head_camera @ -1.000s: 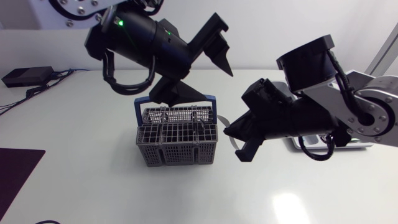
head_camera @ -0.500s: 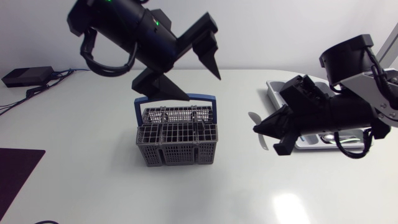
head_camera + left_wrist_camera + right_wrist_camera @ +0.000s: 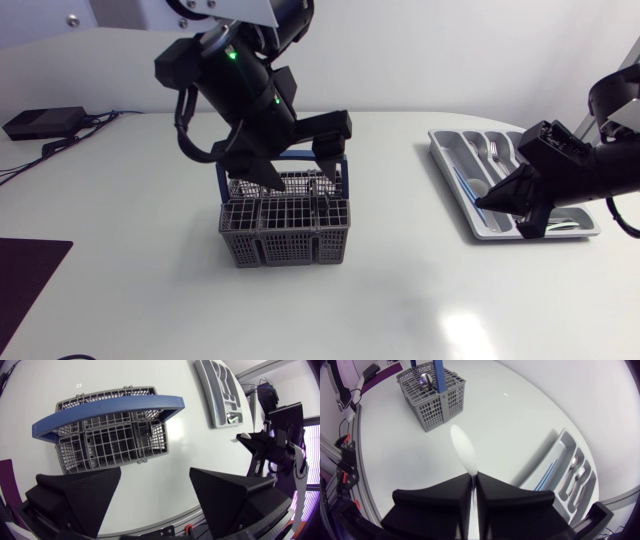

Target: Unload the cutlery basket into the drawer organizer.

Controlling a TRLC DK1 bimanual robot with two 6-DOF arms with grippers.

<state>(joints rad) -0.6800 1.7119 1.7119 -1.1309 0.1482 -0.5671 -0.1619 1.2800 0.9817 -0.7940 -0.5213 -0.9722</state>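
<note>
Head view: grey cutlery basket (image 3: 285, 230) with blue handle (image 3: 344, 178) upright near the middle of the tabletop (image 3: 150, 230); grey drawer organizer (image 3: 445, 165) well apart at its 3 o'clock, close to the tabletop edge. Left arm (image 3: 235, 85) in from 11 o'clock, left jaws hanging over the basket's 12 o'clock side by the handle, spread wide, gripping nothing. Right arm (image 3: 600, 170) in from 3 o'clock, right jaws low over the organizer's 6 o'clock end. Forks (image 3: 495, 150) lying in the organizer's 12 o'clock compartments, thin blue piece (image 3: 458, 187) in the long compartment on its 9 o'clock side. Black box (image 3: 45, 122) with cables at the tabletop's 10 o'clock corner, dark mat (image 3: 28, 280) at the 8 o'clock edge.

Right wrist view: right jaws clamped together on a pale spoon (image 3: 463, 451), bowl sticking out ahead of them. Basket far ahead, a rounded shiny cutlery piece (image 3: 425, 379) standing inside; organizer just beside the jaws, forks in its compartments.

Left wrist view: basket straight ahead of the widely parted left jaws, nothing between the fingers (image 3: 80, 495); organizer and right arm off to the right of the basket
</note>
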